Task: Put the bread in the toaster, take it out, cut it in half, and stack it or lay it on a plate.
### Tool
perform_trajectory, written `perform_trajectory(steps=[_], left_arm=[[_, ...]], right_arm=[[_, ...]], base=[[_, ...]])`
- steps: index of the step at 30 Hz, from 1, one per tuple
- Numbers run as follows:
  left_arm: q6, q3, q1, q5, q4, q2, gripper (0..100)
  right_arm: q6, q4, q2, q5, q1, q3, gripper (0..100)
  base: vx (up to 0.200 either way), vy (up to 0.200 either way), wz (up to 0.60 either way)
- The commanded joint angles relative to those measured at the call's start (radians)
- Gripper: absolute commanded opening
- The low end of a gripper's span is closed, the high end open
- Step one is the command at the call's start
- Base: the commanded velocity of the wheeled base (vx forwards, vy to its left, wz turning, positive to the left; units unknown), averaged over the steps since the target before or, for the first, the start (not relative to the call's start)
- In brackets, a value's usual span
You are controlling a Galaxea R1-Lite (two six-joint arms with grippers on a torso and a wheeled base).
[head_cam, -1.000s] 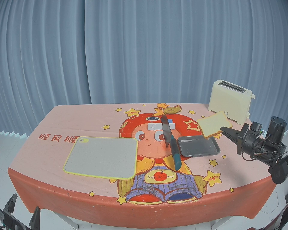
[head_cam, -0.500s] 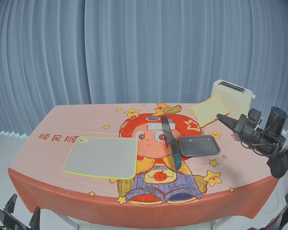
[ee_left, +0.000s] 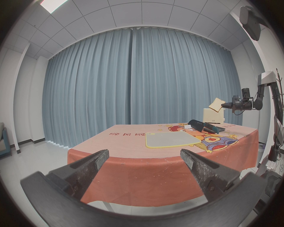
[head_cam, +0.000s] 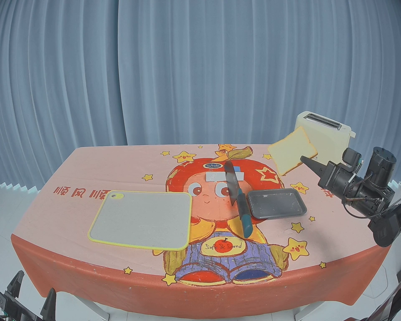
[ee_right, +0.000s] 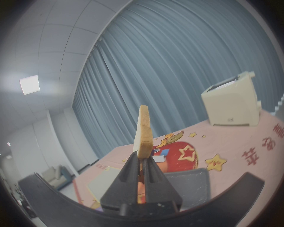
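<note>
The right gripper (head_cam: 306,160) is pinching the bread (head_cam: 292,150) at its edge, holding it tilted just beside the toaster (head_cam: 332,142); such a narrow hold is risking the slice twisting and missing the slot (head_cam: 322,121)

The room is bright, and the light is soft and even. It comes from above. A white ceiling lamp (ee_left: 51,3) glows in the left wrist view. A square ceiling panel (ee_right: 29,84) shines in the right wrist view. Things on the counter (head_cam: 104,167) throw only faint, thin shadows. The curtain (head_cam: 200,71) shows light and dark stripes along its folds. The bread (head_cam: 292,150) looks pale and well lit. The floor (ee_left: 32,159) has a gentle shine with no hard glare. In every view, straight things bend near the edges, like the curtain top and the counter rim. The corners of both wrist views go black.
</note>
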Motion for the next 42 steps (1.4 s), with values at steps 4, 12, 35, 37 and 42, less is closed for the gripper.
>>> perform_trajectory(steps=[4,12,35,37,42], left_arm=[[0.000,0.008,0.001,0.001,0.000,0.002,100],[-0.002,0.008,0.001,0.001,0.000,0.002,100],[-0.003,0.010,0.001,0.001,0.000,0.002,100],[-0.003,0.010,0.001,0.001,0.000,0.002,100],[-0.005,0.010,0.001,0.001,0.000,0.002,100]], right_arm=[[-0.122,-0.002,0.002,-0.065,0.012,0.001,0],[-0.169,-0.058,-0.003,-0.066,0.011,0.012,0],[-0.307,-0.134,-0.014,-0.056,-0.002,0.047,0],[-0.312,-0.134,-0.015,-0.056,-0.002,0.047,0],[-0.313,-0.134,-0.018,-0.056,-0.003,0.047,0]], base=[[0.000,0.000,0.00],[0.000,0.000,0.00],[0.000,-0.078,0.00],[0.000,-0.200,0.00],[0.000,-0.200,0.00]])
